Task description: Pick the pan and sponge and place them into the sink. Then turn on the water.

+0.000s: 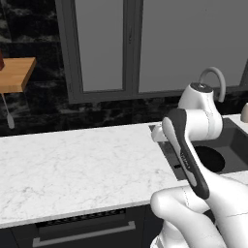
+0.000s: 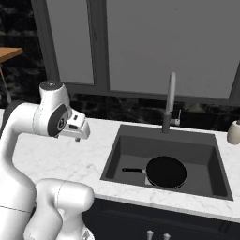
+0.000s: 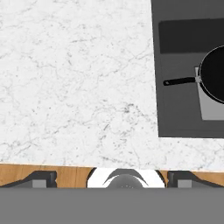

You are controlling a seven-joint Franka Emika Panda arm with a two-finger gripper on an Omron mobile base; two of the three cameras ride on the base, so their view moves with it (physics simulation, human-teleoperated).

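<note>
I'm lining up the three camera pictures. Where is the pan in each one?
Left base view: pan at right, inside the sink, partly behind the arm.
Right base view: lower centre-right, on the sink floor, handle pointing left.
Hand view: right edge, cut off, handle pointing left.
Shared landmark: the sink's rim against the white marble counter.

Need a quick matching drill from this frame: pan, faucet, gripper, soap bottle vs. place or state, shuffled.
Things:
1. pan
2. faucet
3. gripper
4. soap bottle

Places or states:
A. open, over the marble counter
B. standing at the sink's back rim
C. lying on the bottom of the sink
D. on the counter beyond the sink's right end

Pairs: 1-C, 2-B, 3-A, 4-D
</note>
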